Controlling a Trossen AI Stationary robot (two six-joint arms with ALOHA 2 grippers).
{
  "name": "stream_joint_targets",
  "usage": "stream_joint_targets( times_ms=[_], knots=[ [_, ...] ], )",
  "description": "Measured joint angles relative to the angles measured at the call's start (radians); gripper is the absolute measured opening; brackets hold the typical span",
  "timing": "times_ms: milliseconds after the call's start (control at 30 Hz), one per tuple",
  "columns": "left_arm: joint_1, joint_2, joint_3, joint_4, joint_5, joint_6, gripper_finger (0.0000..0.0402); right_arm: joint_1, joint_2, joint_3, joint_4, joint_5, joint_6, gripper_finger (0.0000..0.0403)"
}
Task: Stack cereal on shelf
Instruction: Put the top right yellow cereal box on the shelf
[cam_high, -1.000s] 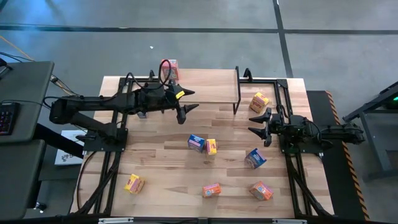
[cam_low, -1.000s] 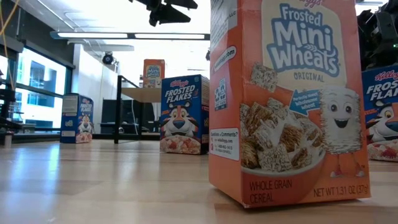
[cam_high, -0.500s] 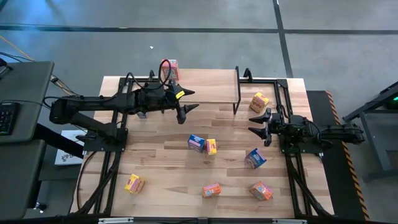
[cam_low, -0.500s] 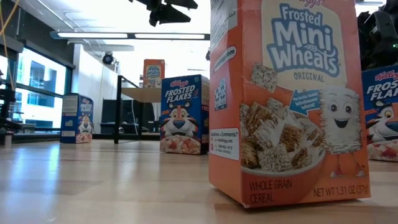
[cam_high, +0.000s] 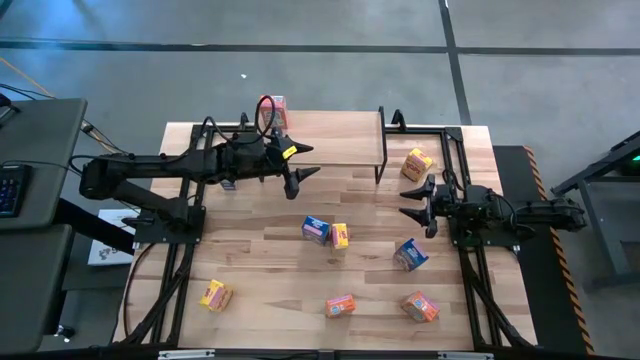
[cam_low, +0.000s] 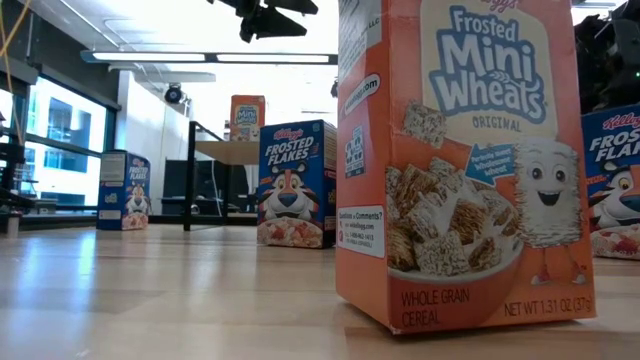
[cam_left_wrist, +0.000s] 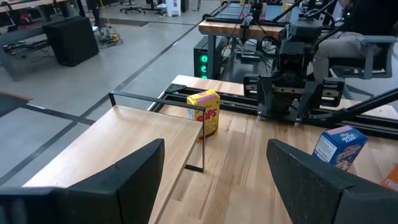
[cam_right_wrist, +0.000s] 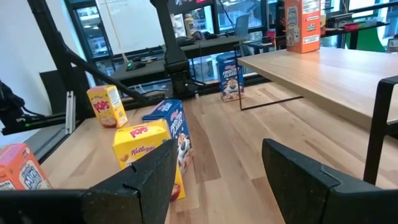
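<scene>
The shelf (cam_high: 330, 140) stands at the table's far side, and one orange cereal box (cam_high: 272, 108) stands upright on its far left corner. Several more cereal boxes rest on the tabletop: a yellow one (cam_high: 416, 163) right of the shelf, a blue (cam_high: 316, 229) and a yellow one (cam_high: 339, 236) mid-table, a blue one (cam_high: 410, 254), and orange ones (cam_high: 340, 305) (cam_high: 420, 306) (cam_high: 215, 295) along the near side. My left gripper (cam_high: 312, 160) hangs open above the shelf's near edge, holding nothing. My right gripper (cam_high: 404, 200) stands open at the table's right side, holding nothing.
Black arm frames run along both table sides (cam_high: 185, 210) (cam_high: 470, 260). The shelf's thin black legs (cam_high: 381, 160) stand at its right end. In the low view an orange box (cam_low: 460, 160) fills the foreground and a blue box (cam_low: 295, 185) stands behind it. Bare tabletop lies near left of centre (cam_high: 260, 260).
</scene>
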Motion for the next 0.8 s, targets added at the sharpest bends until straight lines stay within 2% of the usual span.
stream_joint_targets(
  times_ms=[200,600,800],
  knots=[
    [0.0,0.0,0.0,0.0,0.0,-0.002,0.0273,0.0,0.0,0.0,0.001,0.0,-0.005,0.0237],
    [0.0,0.0,0.02,0.005,0.0,-0.001,0.0273,0.0,0.0,0.007,0.014,-0.02,0.003,0.0319],
    [0.0,-0.004,0.023,0.002,-0.033,0.001,0.0273,0.0,0.0,0.009,0.073,-0.02,0.103,0.033]
  ],
)
